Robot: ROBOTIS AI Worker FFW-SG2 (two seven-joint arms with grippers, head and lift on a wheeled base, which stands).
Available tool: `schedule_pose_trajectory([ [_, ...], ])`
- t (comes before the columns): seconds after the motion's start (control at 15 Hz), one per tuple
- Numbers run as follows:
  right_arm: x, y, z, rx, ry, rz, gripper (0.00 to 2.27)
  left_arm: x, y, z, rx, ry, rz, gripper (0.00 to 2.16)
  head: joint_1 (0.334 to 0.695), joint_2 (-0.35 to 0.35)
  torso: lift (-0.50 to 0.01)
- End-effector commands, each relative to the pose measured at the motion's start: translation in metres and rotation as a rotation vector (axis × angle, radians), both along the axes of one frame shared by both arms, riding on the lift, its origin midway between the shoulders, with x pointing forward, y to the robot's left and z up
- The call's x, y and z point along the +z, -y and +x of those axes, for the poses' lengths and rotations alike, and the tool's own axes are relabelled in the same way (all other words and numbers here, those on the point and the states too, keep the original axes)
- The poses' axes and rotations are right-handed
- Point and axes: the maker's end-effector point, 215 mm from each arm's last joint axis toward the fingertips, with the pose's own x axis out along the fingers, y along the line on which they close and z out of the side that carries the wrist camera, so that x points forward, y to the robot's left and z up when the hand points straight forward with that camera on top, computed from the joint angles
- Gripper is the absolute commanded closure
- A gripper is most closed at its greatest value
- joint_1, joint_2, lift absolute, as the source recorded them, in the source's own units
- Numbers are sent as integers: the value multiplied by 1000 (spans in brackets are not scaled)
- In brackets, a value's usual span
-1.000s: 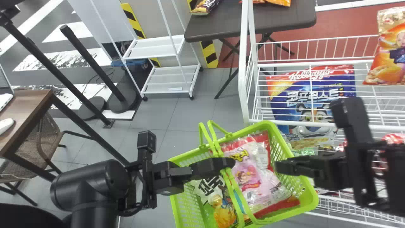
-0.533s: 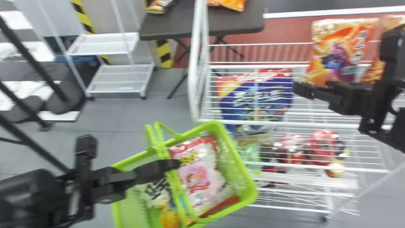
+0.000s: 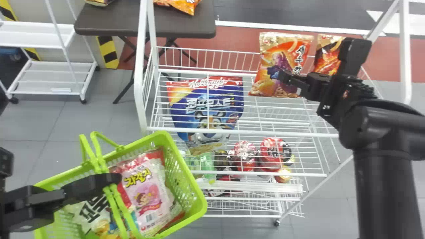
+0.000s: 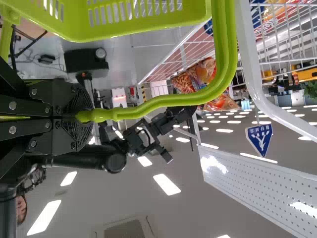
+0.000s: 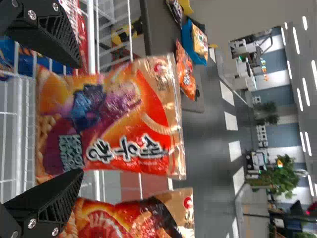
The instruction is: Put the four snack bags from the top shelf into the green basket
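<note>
Three Views Share the Snack Bags (image 3: 270,54)

Head: forward and down over green basket (image 3: 191,176), wire rack (image 3: 239,131). Left wrist: close at the basket handle (image 4: 227,49), facing rack and ceiling lights (image 4: 166,184). Right wrist: close before the bags, facing the far table (image 3: 109,20).

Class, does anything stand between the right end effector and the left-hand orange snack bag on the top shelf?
Nothing visible does: the right end effector, its fingers apart, faces that snack bag directly.

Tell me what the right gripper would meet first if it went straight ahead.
Probably the orange and purple snack bag standing on the top shelf, in line with the right gripper, jaws open; distance is unclear.
</note>
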Motion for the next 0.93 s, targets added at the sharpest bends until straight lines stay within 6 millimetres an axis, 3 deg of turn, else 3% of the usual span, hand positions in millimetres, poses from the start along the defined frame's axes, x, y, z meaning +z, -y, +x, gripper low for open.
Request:
schedule_pose_trajectory([
  [0.0,-13,-7,20,23,-1,4,53,1,-2,-2,3,-7,-11,2148,695,-122,0],
  [0.27,-34,-37,42,93,-44,27,70,-1,-4,-4,10,-13,-14,2148,695,-92,0],
  [0.4,-34,-46,48,120,-37,38,154,-2,-4,-5,10,-17,-14,2148,695,-74,0],
  [0.47,-32,-52,49,146,-40,52,441,-3,-6,-6,13,-19,-13,2148,695,-69,0],
  [0.53,-32,-55,47,165,-39,73,1173,-2,-7,-7,12,-20,-13,2148,695,-63,0],
  [0.6,-47,-50,39,145,-66,72,2196,-3,-8,-7,13,-20,-12,2148,695,-57,0],
  [0.87,-39,-46,27,133,-59,54,2256,-3,-9,-10,14,-24,-14,2148,695,-56,0],
])
